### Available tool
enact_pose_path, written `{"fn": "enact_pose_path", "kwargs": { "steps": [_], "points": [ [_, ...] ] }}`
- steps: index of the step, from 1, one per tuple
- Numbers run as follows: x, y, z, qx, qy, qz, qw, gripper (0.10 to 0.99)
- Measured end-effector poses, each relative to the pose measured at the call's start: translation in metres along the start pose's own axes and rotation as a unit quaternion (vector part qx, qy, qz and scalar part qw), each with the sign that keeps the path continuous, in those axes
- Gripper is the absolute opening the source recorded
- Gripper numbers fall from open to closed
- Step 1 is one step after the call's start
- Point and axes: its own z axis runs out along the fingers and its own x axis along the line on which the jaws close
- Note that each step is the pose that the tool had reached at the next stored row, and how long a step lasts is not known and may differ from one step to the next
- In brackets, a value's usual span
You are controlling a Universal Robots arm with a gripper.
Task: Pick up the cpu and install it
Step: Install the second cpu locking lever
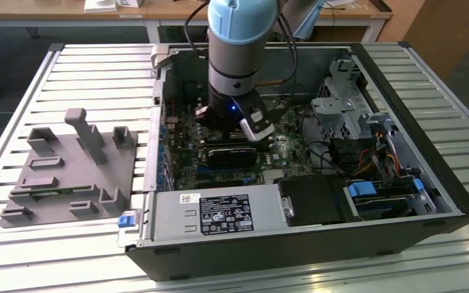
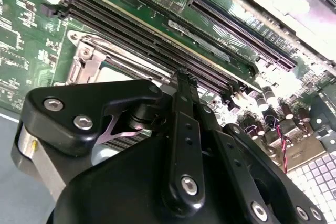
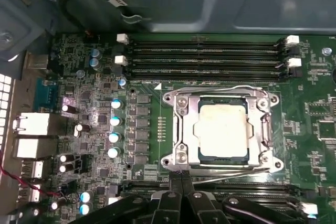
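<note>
Tool (image 3: 181, 182) linkages sit closest to the lens in both wrist views: black finger links, fingertips brought together to a near-closed point with nothing visible between them, so it reads as pinched shut and empty. In the first wrist view the tips hang just at the near edge of the socket frame (image 3: 223, 129). The cpu (image 3: 221, 128) already lies flat in that socket on the motherboard (image 3: 94, 129), silvery top up, seated square inside the metal retention frame, with the memory slots (image 3: 205, 56) just beyond it. In the exterior view the arm (image 1: 236, 55) reaches straight down into the open computer case (image 1: 430, 183), which rests on the slatted tabletop (image 1: 96, 67); the grey fixture (image 1: 68, 168) with posts is well apart, to the exterior view's left. Handling call: chip looks thin, light, rigid, with a smooth metal lid that is likely slippery. The underside contacts are fragile, so no tilt or drag. Best hold would be on two opposite edges, light pinch, kept level. The frame leaves little edge exposed, so access looks tight. Whether the retention lever is latched I can't tell.
</note>
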Motion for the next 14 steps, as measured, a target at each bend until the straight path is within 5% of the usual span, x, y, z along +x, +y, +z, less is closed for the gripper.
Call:
{"fn": "enact_pose_path", "kwargs": {
  "steps": [14],
  "points": [
    [0.0029,-0.0018,0.0077,-0.0336,0.0003,-0.003,0.9994,0.106]
  ]
}}
